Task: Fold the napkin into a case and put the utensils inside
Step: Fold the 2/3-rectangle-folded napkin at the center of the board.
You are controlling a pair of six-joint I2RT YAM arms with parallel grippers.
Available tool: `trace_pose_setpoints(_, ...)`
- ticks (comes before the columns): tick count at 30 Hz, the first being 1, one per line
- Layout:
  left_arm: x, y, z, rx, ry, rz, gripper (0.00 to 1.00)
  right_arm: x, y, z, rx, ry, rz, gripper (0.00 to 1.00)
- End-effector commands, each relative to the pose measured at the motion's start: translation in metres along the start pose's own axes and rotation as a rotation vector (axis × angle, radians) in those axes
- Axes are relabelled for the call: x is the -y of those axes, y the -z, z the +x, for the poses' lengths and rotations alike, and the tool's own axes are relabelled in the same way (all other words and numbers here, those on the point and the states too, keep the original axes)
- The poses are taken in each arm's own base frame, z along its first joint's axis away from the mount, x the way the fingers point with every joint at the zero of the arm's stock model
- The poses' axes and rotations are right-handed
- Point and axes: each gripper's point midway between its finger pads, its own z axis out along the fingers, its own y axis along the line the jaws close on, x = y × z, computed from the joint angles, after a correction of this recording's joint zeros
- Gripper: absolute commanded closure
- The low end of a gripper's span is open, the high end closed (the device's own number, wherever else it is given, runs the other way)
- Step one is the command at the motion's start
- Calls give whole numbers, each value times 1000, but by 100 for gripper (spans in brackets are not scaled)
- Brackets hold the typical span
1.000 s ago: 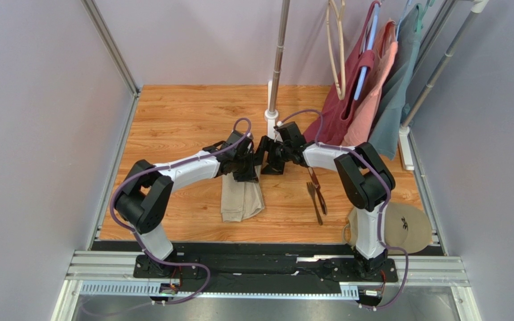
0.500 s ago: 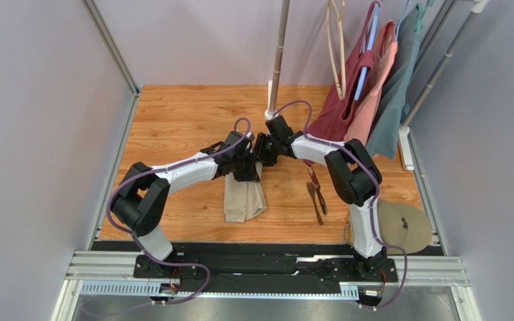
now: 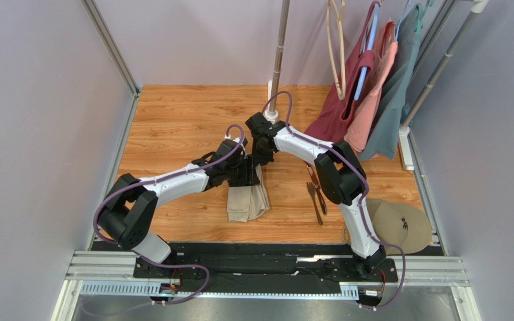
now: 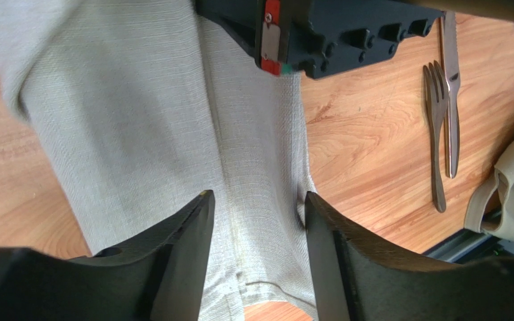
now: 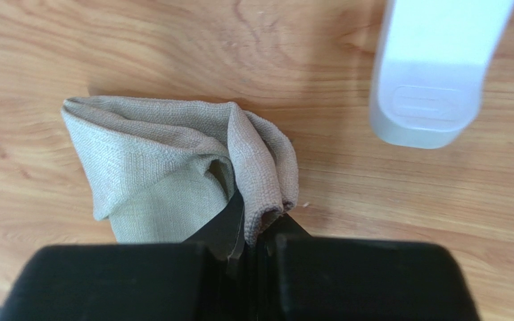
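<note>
The beige napkin (image 3: 245, 200) lies on the wooden table folded into a narrow oblong case. Its far end is bunched up and pinched in my right gripper (image 3: 260, 157), which is shut on a fold of the napkin (image 5: 172, 160) at its fingertips (image 5: 263, 231). My left gripper (image 4: 258, 195) hovers open just above the napkin (image 4: 139, 120), one finger on each side of its middle crease and nothing between them. The utensils (image 3: 316, 194), a dark fork (image 4: 434, 127) and a knife (image 4: 451, 100), lie side by side to the napkin's right.
A white pole base (image 3: 271, 115) stands just beyond the grippers, and it shows close by in the right wrist view (image 5: 434, 73). Maroon, salmon and grey-teal garments (image 3: 367, 93) hang at the back right. A tan cloth cap lies at the near right edge.
My left gripper has opened and let go of the napkin. The right gripper has swung left to the napkin's far end and shut on it.
</note>
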Motion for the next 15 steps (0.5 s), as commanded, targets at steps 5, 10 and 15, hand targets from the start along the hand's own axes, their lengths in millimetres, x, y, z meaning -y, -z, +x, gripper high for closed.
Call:
trace_pose_setpoints(5, 19, 10, -2, 121, -100, -133, 32, 28, 9, -1, 13, -17, 191, 100)
trace_pose_setpoints(10, 36, 9, -7, 183, -245, -215, 10, 26, 14, 0, -6, -28, 192, 100)
trace_pose_setpoints(15, 51, 3, -18, 204, -282, -178, 1, 24, 16, 2, -16, -64, 194, 100)
